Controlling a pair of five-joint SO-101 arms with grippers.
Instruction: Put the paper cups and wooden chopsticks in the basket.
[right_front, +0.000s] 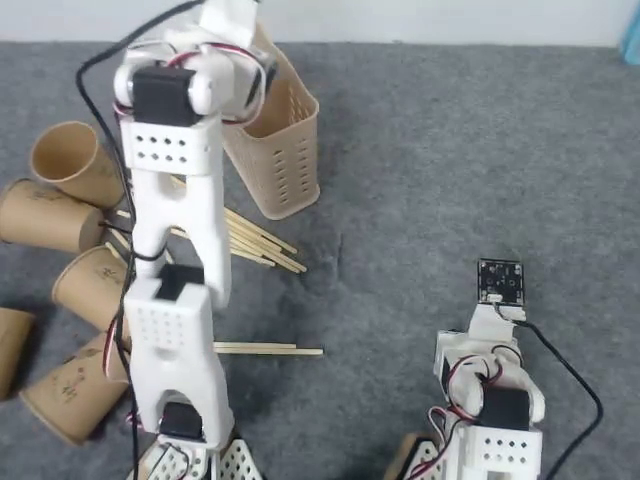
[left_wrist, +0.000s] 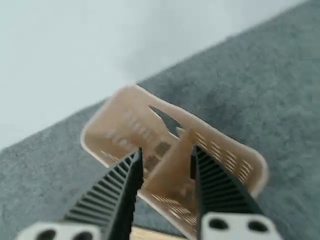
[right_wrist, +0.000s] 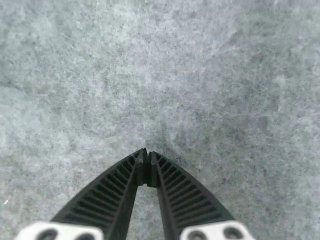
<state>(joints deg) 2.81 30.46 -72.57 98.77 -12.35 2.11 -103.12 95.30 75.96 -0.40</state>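
Several paper cups (right_front: 70, 160), wooden chopsticks (right_front: 255, 245) beside basket (right_front: 285, 150)

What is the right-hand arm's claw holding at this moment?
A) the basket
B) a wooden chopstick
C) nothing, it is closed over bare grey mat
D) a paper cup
C: in the right wrist view the right claw has its tips pressed together with nothing between them, above the bare grey mat.
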